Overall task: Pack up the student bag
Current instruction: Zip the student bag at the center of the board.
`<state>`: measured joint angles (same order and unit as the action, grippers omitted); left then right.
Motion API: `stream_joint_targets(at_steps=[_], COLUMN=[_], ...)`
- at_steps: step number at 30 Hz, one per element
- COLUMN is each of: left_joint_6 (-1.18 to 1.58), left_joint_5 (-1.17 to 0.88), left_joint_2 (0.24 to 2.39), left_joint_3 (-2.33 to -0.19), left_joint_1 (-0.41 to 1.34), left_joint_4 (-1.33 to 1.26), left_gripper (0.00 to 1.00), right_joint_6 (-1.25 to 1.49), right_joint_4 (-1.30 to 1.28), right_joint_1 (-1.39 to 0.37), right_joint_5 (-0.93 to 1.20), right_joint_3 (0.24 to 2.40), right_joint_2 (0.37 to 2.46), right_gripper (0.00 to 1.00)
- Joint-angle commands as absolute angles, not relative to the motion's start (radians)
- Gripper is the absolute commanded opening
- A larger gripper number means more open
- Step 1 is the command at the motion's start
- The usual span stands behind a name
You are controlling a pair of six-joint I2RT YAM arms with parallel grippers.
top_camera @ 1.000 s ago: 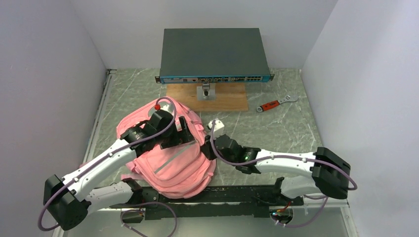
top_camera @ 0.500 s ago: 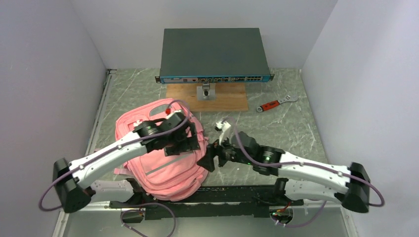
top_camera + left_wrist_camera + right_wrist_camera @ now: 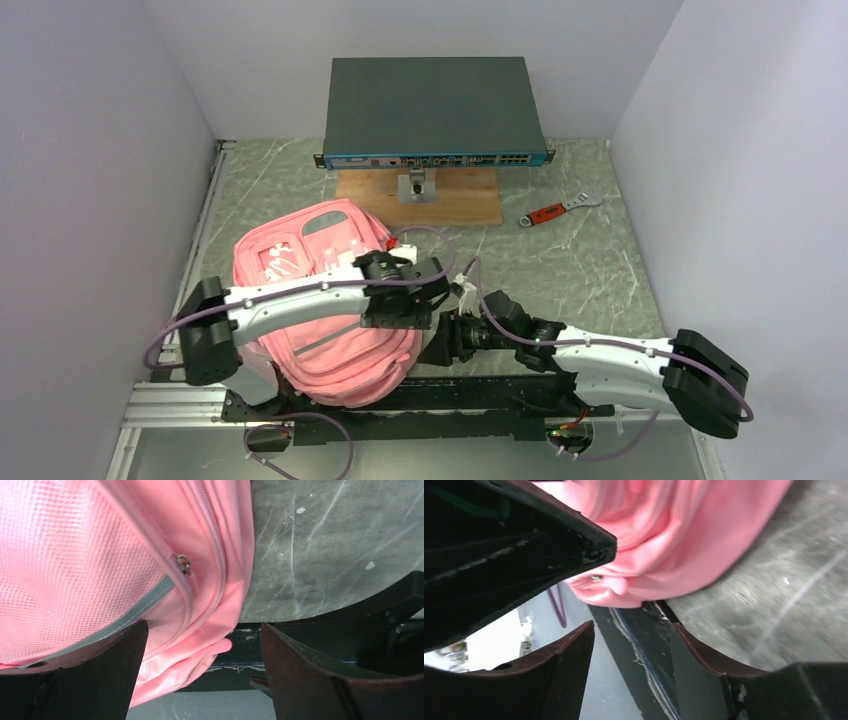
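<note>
Arms closer together at student bag (image 3: 300,250), left fingers (image 3: 90,680) spread, right fingers (image 3: 544,685) spread, zip pull (image 3: 183,564) wrist-view only.

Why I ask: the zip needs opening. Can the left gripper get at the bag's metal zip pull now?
Probably yes: the left gripper is open over the student bag, and the zip pull lies uncovered just ahead of it.

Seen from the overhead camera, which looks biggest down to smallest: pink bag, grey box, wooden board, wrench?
1. The bag and grey box look about alike, so I won't rank them.
2. wooden board, partly hidden.
3. wrench.
</note>
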<state>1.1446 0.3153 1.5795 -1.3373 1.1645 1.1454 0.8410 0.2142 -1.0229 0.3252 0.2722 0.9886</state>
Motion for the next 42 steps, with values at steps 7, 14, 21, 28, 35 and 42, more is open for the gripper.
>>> stream_joint_targets(at_steps=[7, 14, 21, 28, 35, 42], left_joint_6=[1.068, 1.062, 1.045, 1.023, 0.863, 0.751], left_joint_5=[0.388, 0.366, 0.349, 0.329, 0.139, 0.011], left_joint_2=[1.277, 1.192, 1.134, 1.067, 0.948, 0.737], left_joint_3=[-1.123, -1.049, -1.002, -0.963, -0.86, -0.666], left_joint_1=[1.165, 1.164, 1.164, 1.164, 1.171, 1.201], left_joint_4=[1.031, 0.994, 0.961, 0.927, 0.792, 0.595], left_gripper=[0.8, 0.82, 0.81, 0.77, 0.73, 0.75], right_joint_6=[0.98, 1.052, 1.02, 1.033, 0.982, 0.872], right_joint_4=[0.764, 0.963, 0.861, 0.911, 0.885, 0.779], right_joint_1=[-1.02, -1.021, -1.026, -1.044, -1.063, -1.098], right_joint_5=[0.454, 0.513, 0.478, 0.515, 0.53, 0.386], right_joint_3=[0.268, 0.278, 0.306, 0.361, 0.33, 0.306], right_joint_2=[1.268, 1.444, 1.414, 1.509, 1.366, 1.139], right_gripper=[0.55, 0.39, 0.42, 0.19, 0.0, 0.0])
